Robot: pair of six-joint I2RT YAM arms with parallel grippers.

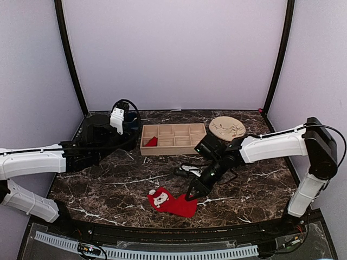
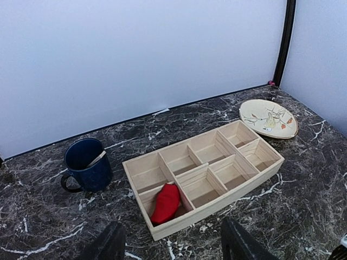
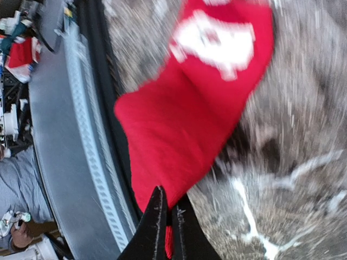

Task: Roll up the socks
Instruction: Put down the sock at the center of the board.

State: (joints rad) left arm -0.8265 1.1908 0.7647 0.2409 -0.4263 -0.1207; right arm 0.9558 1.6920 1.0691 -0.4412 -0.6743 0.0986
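Sock (image 1: 171, 201) flat, one end pinched in right tool (image 1: 191, 196).

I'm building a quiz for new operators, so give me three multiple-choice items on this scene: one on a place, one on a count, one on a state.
1. The rolled sock lies: A in the tray's front-left corner compartment; B inside the mug; C in a middle compartment.
2. The tray has: A six compartments; B eight; C ten.
3. The right tool is: A wide open; B pinched on the flat sock's edge; C shut on nothing.
Answers: 1 A, the red roll sits in that corner; 2 B, two rows of four; 3 B, red fabric shows in its closed grip.
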